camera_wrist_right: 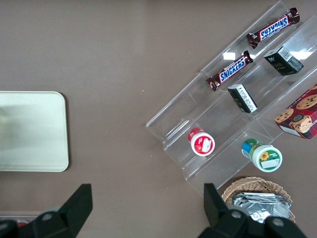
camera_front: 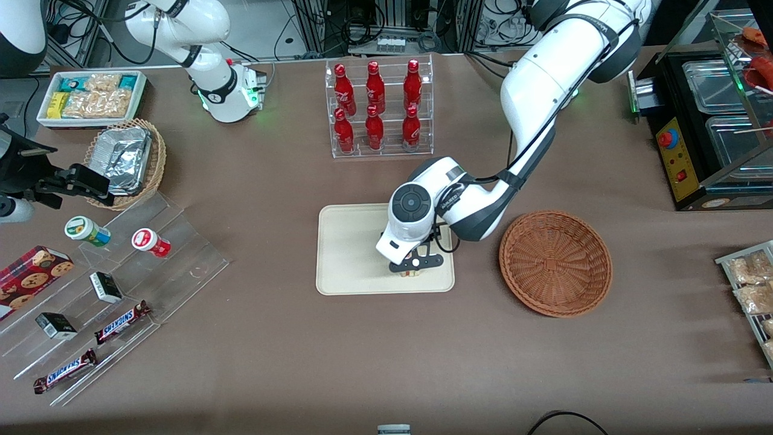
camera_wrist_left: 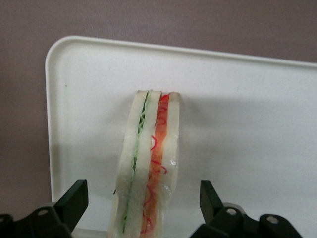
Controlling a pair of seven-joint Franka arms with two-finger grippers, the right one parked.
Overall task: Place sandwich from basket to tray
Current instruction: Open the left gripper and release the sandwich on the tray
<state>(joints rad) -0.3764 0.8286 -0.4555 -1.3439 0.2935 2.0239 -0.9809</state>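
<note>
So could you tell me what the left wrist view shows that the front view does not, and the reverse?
Only the left wrist view shows the sandwich edge-on, its green and red-orange layers between pale bread, with the open gripper fingers apart from it on either side. Only the front view shows the basket, now without a sandwich, beside the tray, and the bottle rack farther from the camera. Both show the sandwich resting on the tray with the gripper over it.

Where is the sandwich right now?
The sandwich stands on edge on the tray, in the tray's right half as seen in the front view, between the open fingers of the gripper. The basket beside the tray has nothing in it.
</note>
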